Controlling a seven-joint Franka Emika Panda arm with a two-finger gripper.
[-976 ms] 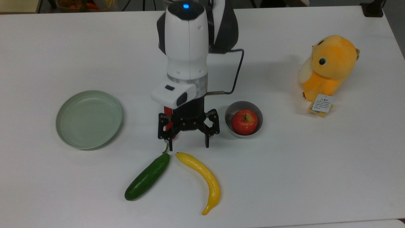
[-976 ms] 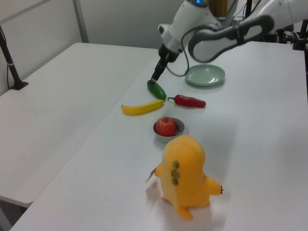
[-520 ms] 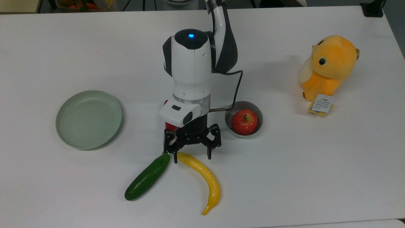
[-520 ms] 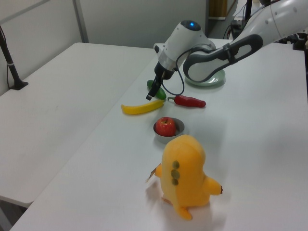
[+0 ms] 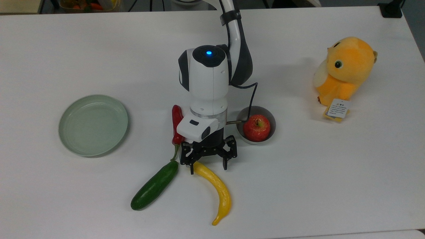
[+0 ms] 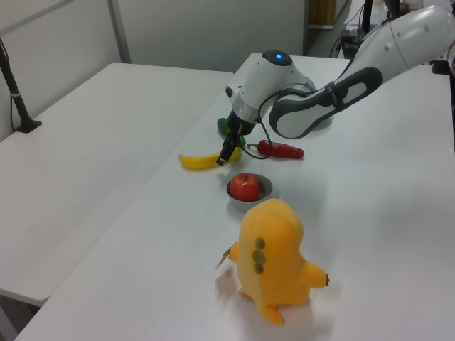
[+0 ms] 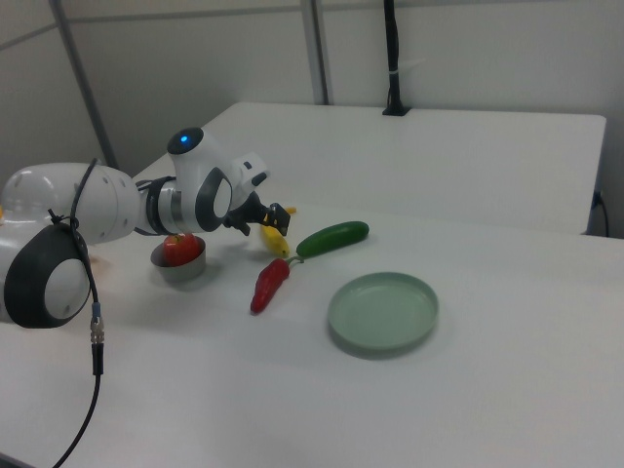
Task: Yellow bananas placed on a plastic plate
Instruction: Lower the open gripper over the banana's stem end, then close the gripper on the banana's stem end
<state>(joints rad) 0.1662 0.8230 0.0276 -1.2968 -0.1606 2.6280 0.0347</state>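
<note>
My arm reaches in from twelve o'clock in the top view, bent at the elbow, with the white wrist angled steeply down toward six o'clock. My gripper hangs low over the table, its two black fingers spread apart and pointing down with nothing held between them.

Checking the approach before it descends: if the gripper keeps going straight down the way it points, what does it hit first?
Most likely the yellow banana: the open gripper straddles its upper end.
</note>
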